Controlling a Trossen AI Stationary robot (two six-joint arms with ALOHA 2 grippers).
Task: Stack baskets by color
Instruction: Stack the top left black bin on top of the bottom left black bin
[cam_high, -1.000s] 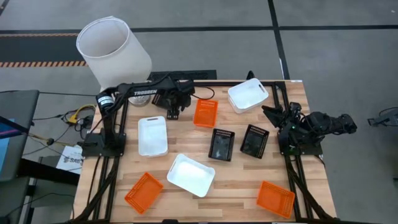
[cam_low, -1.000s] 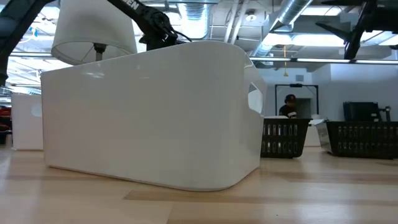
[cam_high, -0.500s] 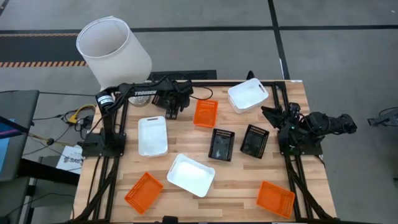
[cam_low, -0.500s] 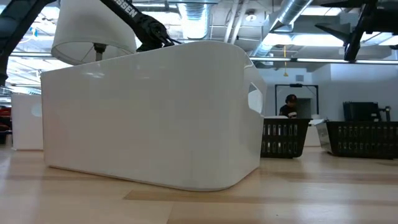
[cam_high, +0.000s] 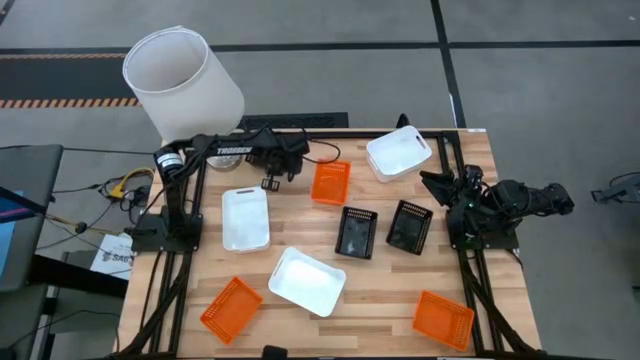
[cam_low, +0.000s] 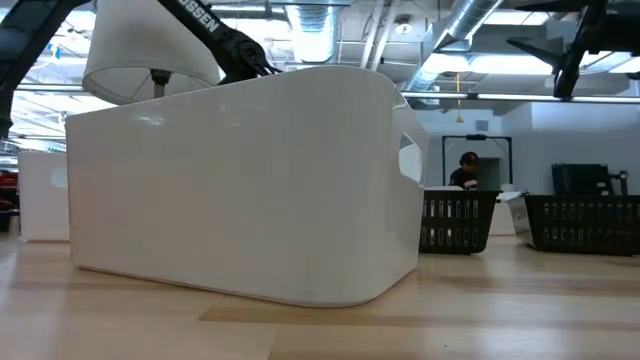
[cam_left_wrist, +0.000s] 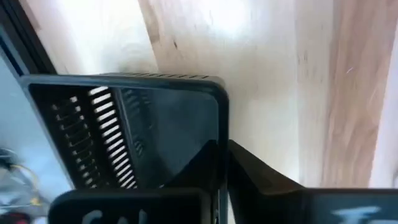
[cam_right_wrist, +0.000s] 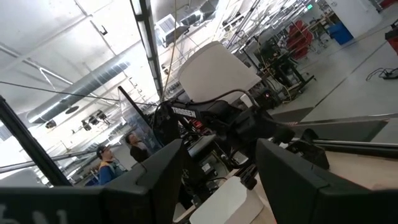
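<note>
We see the left end effector (cam_left_wrist: 221, 149) now clamped on the wall of a black basket (cam_left_wrist: 124, 137) at the far left of the tabletop (cam_high: 300, 225); a second ago its fingers stood wide, and the arm has since drawn slightly left. To its right lies an orange basket (cam_high: 331, 181), nearer a white basket (cam_high: 245, 217), and two more black baskets (cam_high: 356, 231) sit mid-table. The right end effector (cam_high: 440, 185) still waits, fingers spread, at the right edge.
</note>
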